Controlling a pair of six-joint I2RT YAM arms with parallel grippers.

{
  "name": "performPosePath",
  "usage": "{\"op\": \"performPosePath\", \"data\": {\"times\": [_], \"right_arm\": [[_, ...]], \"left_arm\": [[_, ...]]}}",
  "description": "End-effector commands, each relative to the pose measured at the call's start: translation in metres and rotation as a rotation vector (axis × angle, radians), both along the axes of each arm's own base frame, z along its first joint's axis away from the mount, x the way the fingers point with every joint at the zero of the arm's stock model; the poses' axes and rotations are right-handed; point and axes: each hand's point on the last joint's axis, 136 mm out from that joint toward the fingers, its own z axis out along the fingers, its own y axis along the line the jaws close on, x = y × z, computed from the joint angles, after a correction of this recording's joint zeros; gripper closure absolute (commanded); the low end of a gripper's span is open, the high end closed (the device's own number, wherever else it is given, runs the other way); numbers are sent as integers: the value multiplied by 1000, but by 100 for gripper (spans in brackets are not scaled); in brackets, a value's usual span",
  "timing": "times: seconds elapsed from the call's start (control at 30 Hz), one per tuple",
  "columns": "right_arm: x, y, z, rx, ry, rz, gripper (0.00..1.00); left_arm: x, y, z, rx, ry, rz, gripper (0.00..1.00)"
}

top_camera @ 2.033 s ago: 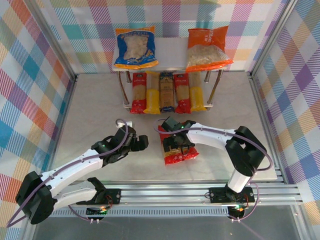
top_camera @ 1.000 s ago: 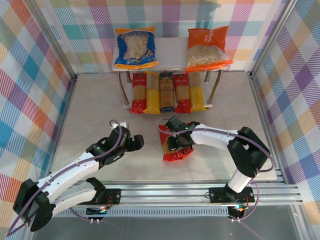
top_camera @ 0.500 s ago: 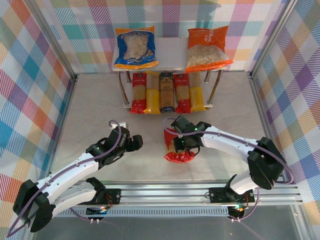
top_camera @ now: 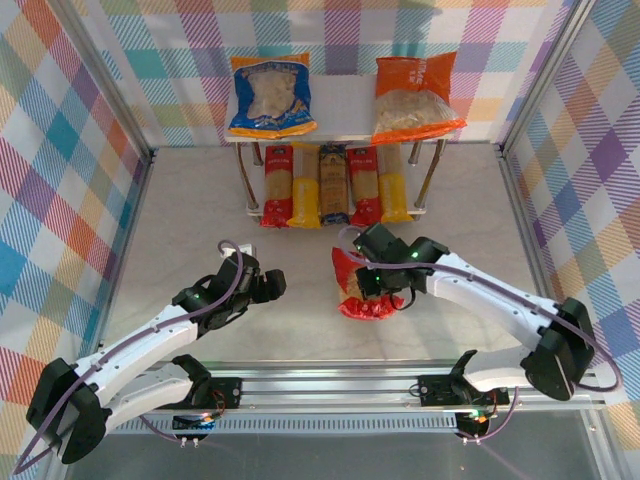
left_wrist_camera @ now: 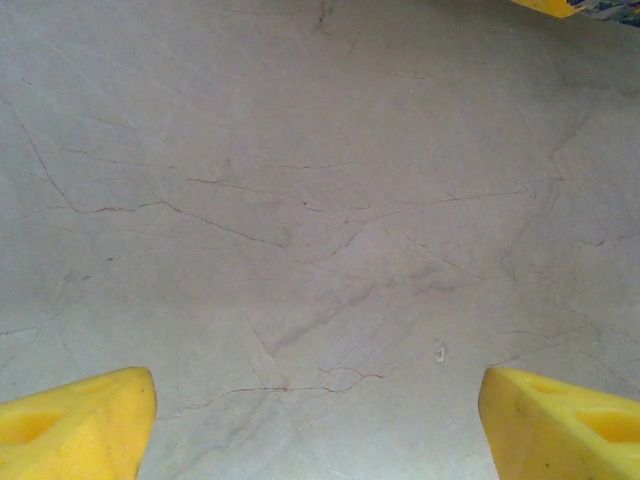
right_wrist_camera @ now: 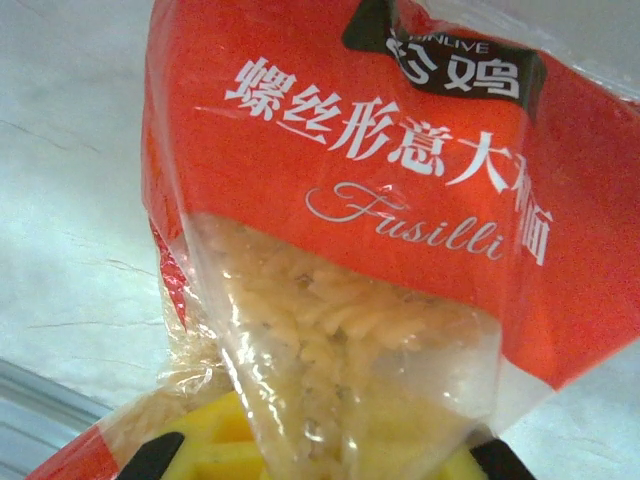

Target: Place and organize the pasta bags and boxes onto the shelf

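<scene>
I have bare table (top_camera: 180,220) all round my left end effector (top_camera: 268,285), its jaws spread wide. My right end effector (top_camera: 380,287) is clamped on the red bag (top_camera: 360,300) in front of the shelf (top_camera: 340,110), its pads half hidden behind the film. A gap sits between the blue bag (top_camera: 270,95) and orange bag (top_camera: 415,100) on top. The pasta boxes (top_camera: 335,185) line the lower tier.

Close up, I see my yellow right fingers (right_wrist_camera: 215,455) pinching the clear lower end of a red Fusilli bag (right_wrist_camera: 400,200). Pasta spirals show through its window, with the pale worktop (right_wrist_camera: 70,150) behind.
</scene>
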Motion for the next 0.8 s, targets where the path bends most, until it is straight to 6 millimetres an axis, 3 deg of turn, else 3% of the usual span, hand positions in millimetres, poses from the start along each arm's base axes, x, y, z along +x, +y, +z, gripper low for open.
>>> {"op": "performPosePath", "data": {"times": [0.0,0.2,0.47,0.57,0.77], "right_arm": [[19,9,80,111,-217,37,100],[24,18,171,250,-407,101,100],[23,37,319,506,-744,228,100],[28,40,365,532,-870,247,100],[57,50,424,485,-1100,244,100]], "left_arm": [[9,-6,13,-36,-29,1,16],[12,-10,19,-45,-35,-5,16],[15,-14,21,-54,-35,-11,17],[16,-15,21,-57,-34,-12,17],[14,-13,21,-53,-35,-10,17]]}}
